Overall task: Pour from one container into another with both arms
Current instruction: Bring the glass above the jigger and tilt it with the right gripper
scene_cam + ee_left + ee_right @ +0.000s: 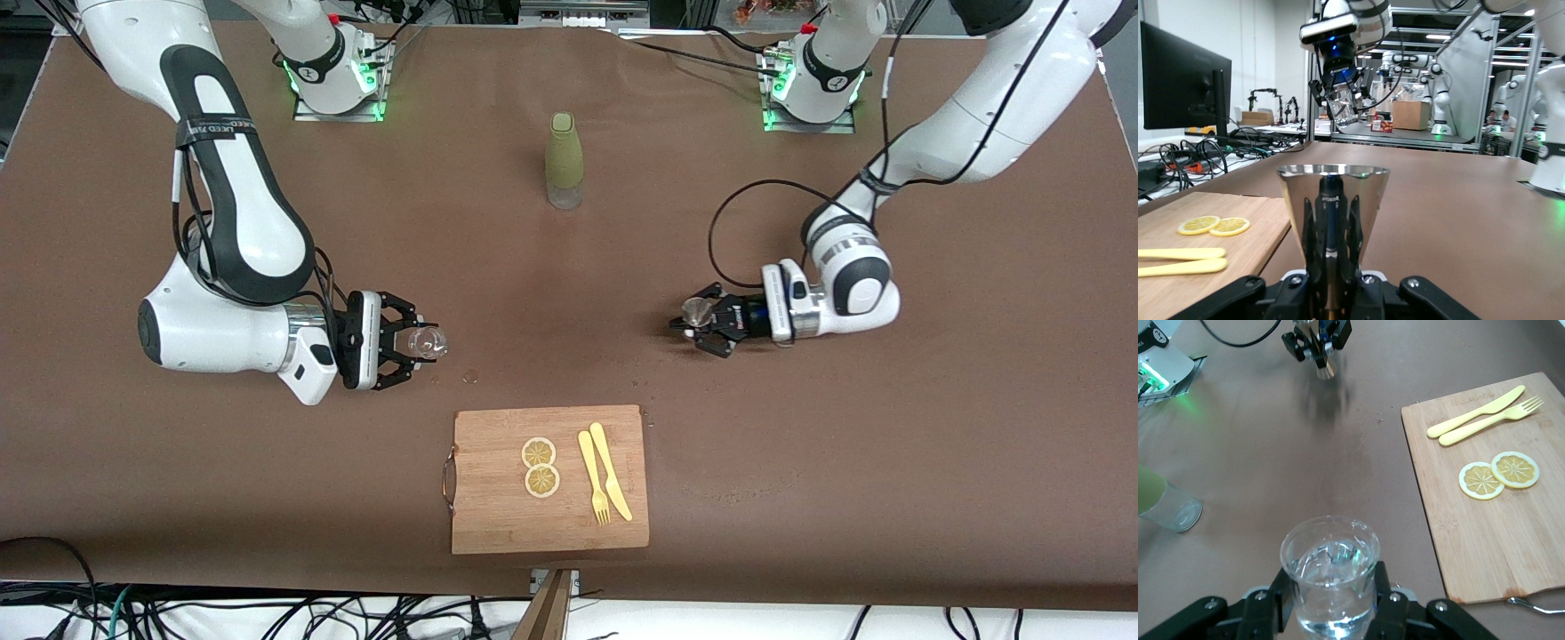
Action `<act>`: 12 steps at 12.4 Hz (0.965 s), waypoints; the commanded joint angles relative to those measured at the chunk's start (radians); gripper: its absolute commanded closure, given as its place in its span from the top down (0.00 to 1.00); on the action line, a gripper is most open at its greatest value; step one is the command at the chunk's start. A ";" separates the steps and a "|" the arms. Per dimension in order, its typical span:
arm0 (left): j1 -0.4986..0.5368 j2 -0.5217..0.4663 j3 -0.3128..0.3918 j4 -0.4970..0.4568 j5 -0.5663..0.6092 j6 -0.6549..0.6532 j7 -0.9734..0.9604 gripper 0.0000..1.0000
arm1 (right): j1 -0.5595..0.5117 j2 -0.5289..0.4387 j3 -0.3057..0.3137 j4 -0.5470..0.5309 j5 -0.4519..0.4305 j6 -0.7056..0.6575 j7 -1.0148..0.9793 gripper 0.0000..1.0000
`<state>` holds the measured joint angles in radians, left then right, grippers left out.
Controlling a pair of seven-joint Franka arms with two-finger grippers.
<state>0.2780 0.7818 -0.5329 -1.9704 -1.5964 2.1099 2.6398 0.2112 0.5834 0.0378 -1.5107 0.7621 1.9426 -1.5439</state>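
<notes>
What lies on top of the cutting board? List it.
On the cutting board lie two lemon slices, touching, and a yellow fork and knife side by side. What the board covers underneath cannot be seen.

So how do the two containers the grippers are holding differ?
The right gripper holds a clear glass with straight walls; the left gripper holds a shiny metal cup that flares toward its rim. You can see through the glass, while the metal cup is opaque and mirror-like. The glass is up in the air over bare table; the metal cup is off the table too. Both are upright, open-topped and clamped.
</notes>
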 commanded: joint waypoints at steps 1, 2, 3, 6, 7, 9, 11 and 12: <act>-0.087 0.000 -0.002 0.007 -0.115 0.068 -0.006 0.00 | 0.043 -0.025 0.001 -0.019 -0.017 0.010 0.053 0.28; -0.123 0.014 -0.004 0.030 -0.132 0.093 -0.006 0.00 | 0.054 -0.031 0.001 -0.019 -0.017 0.013 0.068 0.28; -0.150 0.039 -0.004 0.056 -0.151 0.096 -0.007 0.00 | 0.068 -0.033 -0.003 -0.017 -0.018 0.018 0.080 0.28; -0.224 0.124 -0.004 0.152 -0.181 0.099 -0.007 0.00 | 0.129 -0.030 -0.010 0.013 -0.053 0.047 0.141 0.28; -0.250 0.151 -0.004 0.188 -0.178 0.102 -0.007 0.00 | 0.149 -0.017 -0.021 0.033 -0.078 0.050 0.180 0.28; -0.266 0.165 -0.005 0.219 -0.185 0.149 -0.007 0.00 | 0.174 0.007 -0.029 0.047 -0.092 0.088 0.211 0.28; -0.293 0.169 -0.004 0.234 -0.214 0.160 -0.007 0.00 | 0.210 0.012 -0.033 0.049 -0.096 0.105 0.218 0.28; -0.305 0.180 -0.004 0.258 -0.211 0.183 -0.007 0.00 | 0.221 0.016 -0.033 0.049 -0.118 0.123 0.243 0.28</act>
<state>0.0064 0.9436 -0.5377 -1.7679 -1.7691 2.2550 2.6358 0.3975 0.5899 0.0202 -1.4807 0.6786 2.0431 -1.3475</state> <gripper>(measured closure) 0.916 0.511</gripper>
